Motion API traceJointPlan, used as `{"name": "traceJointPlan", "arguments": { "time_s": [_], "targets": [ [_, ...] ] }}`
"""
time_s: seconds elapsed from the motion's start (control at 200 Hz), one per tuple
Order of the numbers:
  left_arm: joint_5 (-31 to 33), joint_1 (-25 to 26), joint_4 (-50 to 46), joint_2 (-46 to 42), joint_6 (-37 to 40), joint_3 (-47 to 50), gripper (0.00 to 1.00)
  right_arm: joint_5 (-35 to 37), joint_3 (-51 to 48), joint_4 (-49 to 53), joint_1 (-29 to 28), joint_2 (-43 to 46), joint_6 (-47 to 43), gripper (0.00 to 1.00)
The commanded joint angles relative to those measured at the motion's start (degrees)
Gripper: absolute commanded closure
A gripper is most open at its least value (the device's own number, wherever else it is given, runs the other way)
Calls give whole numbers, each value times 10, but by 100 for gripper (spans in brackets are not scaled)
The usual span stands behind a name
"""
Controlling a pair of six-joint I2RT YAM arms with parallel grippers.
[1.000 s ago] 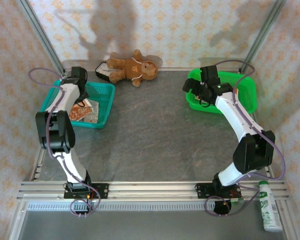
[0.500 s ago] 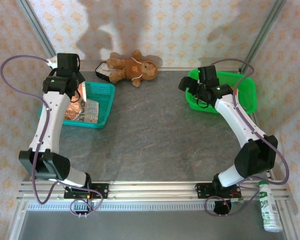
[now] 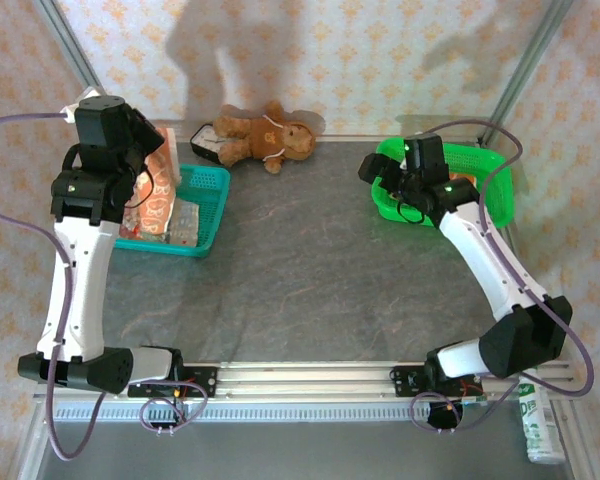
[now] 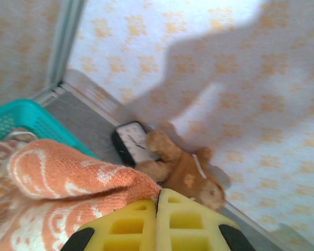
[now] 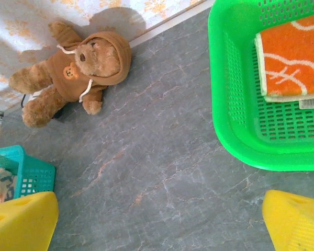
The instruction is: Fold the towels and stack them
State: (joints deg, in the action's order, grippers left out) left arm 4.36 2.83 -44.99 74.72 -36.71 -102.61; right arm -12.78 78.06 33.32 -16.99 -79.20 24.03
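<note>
Left claw (image 4: 158, 219) is pressed shut on an orange flowered towel (image 4: 68, 172), holding it above the teal basket (image 4: 21, 112), with the teddy bear (image 4: 183, 175) lying farther ahead. Right claw (image 5: 157, 219) hangs spread wide over the table (image 5: 146, 157); the green basket (image 5: 225, 104) just beside it holds a folded orange towel (image 5: 290, 57).

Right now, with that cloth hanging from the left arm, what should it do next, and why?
Probably carry the orange towel to the middle of the table and lay it flat: the left gripper holds it pinched, unfolded, above the teal basket.
</note>
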Motion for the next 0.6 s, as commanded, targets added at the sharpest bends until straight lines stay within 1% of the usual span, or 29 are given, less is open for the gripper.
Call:
{"name": "traceJointPlan", "arguments": {
  "time_s": [0.0,0.17,0.345,0.505,0.595],
  "targets": [
    [-48,28,40,-8,-29,-27,100,-2,-9,-10,-2,21,9,1],
    [-55,112,55,10,-25,-46,100,11,-2,-1,-2,25,7,1],
    [-62,202,84,38,-12,-28,100,56,7,19,-2,38,12,1],
    [-50,276,126,52,-31,46,100,84,-2,28,-3,54,12,1],
    [-61,311,168,60,-49,101,100,91,-6,31,-2,57,11,1]
  ]
}}
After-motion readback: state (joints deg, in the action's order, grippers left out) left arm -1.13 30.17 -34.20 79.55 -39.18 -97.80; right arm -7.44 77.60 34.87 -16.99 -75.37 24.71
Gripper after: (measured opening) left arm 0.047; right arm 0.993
